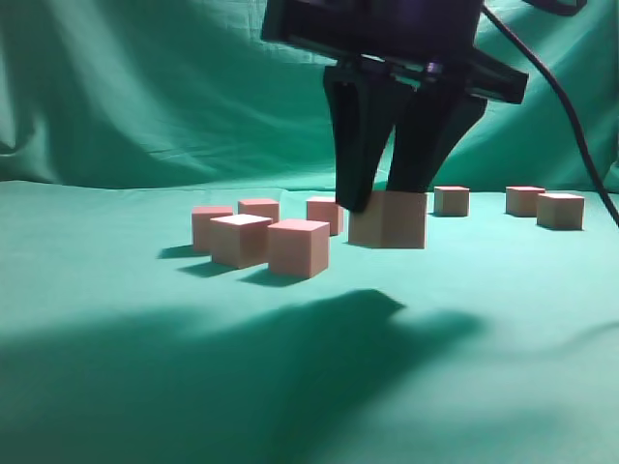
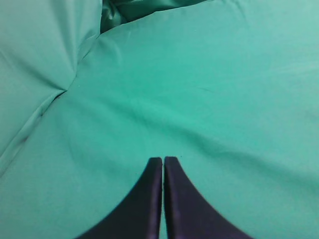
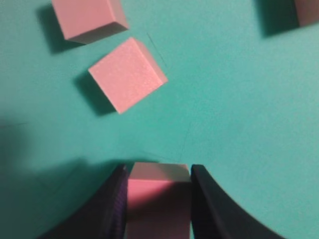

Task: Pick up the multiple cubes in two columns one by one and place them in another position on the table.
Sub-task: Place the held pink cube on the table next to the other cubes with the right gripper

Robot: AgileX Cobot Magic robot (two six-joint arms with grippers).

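Several pink-topped wooden cubes stand on the green cloth. A left cluster holds cubes at the front (image 1: 298,247), beside it (image 1: 240,240) and behind (image 1: 212,224). A right row holds three cubes (image 1: 451,200) (image 1: 524,200) (image 1: 560,211). My right gripper (image 1: 382,198) reaches down from above and is shut on a cube (image 1: 389,222) between the two groups, its base above the cloth. In the right wrist view the jaws (image 3: 158,172) press both sides of that cube (image 3: 158,191). My left gripper (image 2: 163,160) is shut and empty over bare cloth.
Two more cubes (image 1: 258,207) (image 1: 325,213) stand at the back of the left cluster. The right wrist view shows loose cubes ahead (image 3: 127,74) (image 3: 87,19) and one at the top right corner (image 3: 306,10). A green backdrop (image 1: 145,87) hangs behind.
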